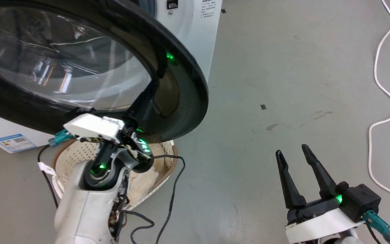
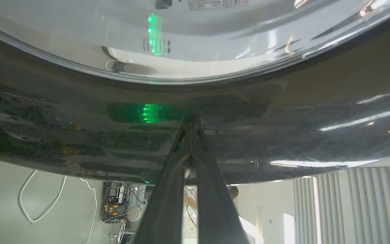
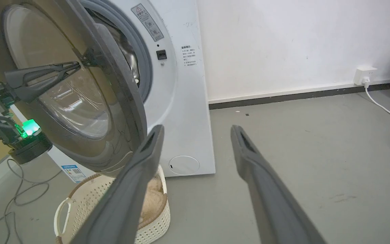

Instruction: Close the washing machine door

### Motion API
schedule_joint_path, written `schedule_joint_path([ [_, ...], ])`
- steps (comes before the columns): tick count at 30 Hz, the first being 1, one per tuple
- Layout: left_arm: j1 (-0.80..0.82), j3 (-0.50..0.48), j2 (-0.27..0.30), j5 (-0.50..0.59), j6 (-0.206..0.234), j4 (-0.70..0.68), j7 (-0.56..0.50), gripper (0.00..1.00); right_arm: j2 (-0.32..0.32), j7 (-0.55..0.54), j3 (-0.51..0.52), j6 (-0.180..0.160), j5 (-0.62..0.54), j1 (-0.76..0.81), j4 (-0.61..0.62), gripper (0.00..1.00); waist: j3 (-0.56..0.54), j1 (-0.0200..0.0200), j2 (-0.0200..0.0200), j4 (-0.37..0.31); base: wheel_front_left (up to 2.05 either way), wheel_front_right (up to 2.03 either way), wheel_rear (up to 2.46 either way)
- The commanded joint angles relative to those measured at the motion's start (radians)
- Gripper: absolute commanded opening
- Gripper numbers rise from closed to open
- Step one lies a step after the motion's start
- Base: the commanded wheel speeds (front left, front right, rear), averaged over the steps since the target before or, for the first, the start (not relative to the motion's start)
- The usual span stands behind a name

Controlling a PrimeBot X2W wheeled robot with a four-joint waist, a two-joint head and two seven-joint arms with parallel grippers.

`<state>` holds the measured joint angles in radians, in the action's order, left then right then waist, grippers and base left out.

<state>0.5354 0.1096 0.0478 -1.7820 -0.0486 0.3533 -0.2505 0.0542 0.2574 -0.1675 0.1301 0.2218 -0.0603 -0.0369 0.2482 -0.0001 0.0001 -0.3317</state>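
left gripper (image 2: 190,132) clenched against the one washing machine door (image 1: 181,84); right gripper (image 1: 293,151) released; one basket (image 3: 154,217).

Head view, as I see it: washing machine door (image 1: 181,84) at 10 o'clock, before the washing machine (image 1: 195,30) at 12; basket (image 1: 71,150) beneath at 8; left gripper (image 2: 190,127) touching the door; right gripper (image 1: 291,149) at 4, apart.

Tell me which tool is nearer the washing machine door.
Left. The left tool is shut, tips against the washing machine door; the right tool hangs open over the floor, clear to its right.
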Motion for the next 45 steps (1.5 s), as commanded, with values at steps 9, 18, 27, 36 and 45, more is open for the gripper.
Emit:
schedule_joint_path([
  [9,-0.064,0.053,0.022,0.079,-0.065,0.053,0.035,0.00,-0.004,0.004,0.003,0.001,-0.006,-0.005,-0.012,1.00,-0.075,0.0001,-0.0001,0.075,0.00,0.00,0.00],
  [18,-0.249,0.261,0.248,0.572,-0.082,-0.080,0.223,0.00,-0.004,0.004,0.030,0.001,-0.025,0.033,-0.024,1.00,-0.166,0.0001,-0.0001,0.190,0.00,0.00,0.00],
  [27,-0.319,0.295,0.384,0.992,0.001,-0.092,0.501,0.00,-0.002,0.004,0.040,0.001,-0.031,0.062,-0.031,1.00,-0.233,0.0001,-0.0001,0.295,0.00,0.00,0.00],
  [36,-0.483,0.093,0.277,1.272,0.076,-0.312,0.512,0.00,0.003,0.004,0.035,0.001,-0.032,0.074,-0.029,1.00,-0.251,0.0001,-0.0001,0.356,0.00,0.00,0.00],
  [45,-0.611,0.050,0.195,1.450,0.063,-0.330,0.512,1.00,0.010,0.004,0.023,0.001,-0.030,0.074,-0.046,1.00,-0.254,0.0001,-0.0001,0.368,0.00,0.00,0.00],
])
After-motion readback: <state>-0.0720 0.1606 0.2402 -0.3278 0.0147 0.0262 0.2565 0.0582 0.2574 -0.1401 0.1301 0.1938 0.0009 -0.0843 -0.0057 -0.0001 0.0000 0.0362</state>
